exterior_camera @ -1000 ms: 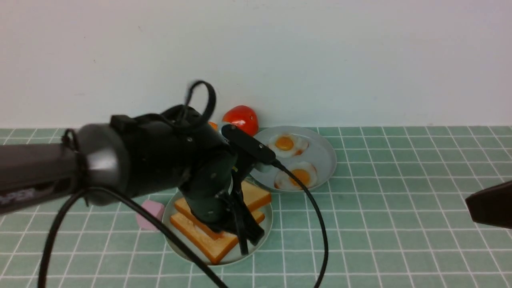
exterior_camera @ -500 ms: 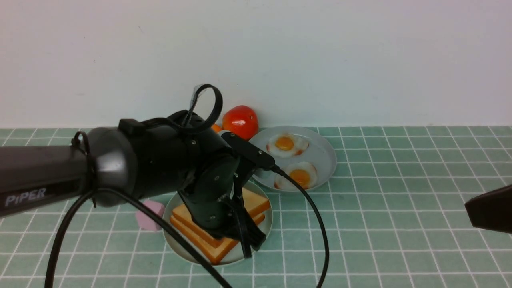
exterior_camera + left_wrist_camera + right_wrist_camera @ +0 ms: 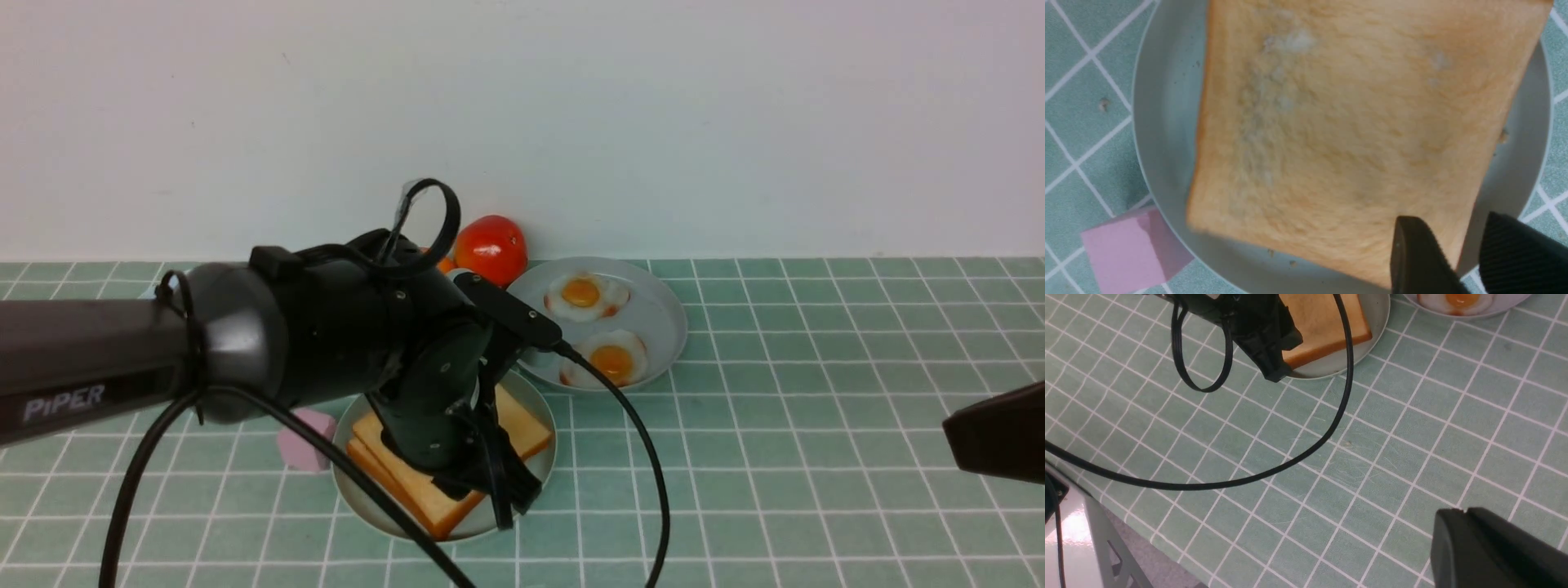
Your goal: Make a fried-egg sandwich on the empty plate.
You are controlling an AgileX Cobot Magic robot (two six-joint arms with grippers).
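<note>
Toast points one corner nearward, pink block beside its plate; my left gripper, fingers apart, blocks my front view!

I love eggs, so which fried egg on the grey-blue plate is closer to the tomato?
The far fried egg, beside the tomato; the other lies nearer the sandwich.
</note>
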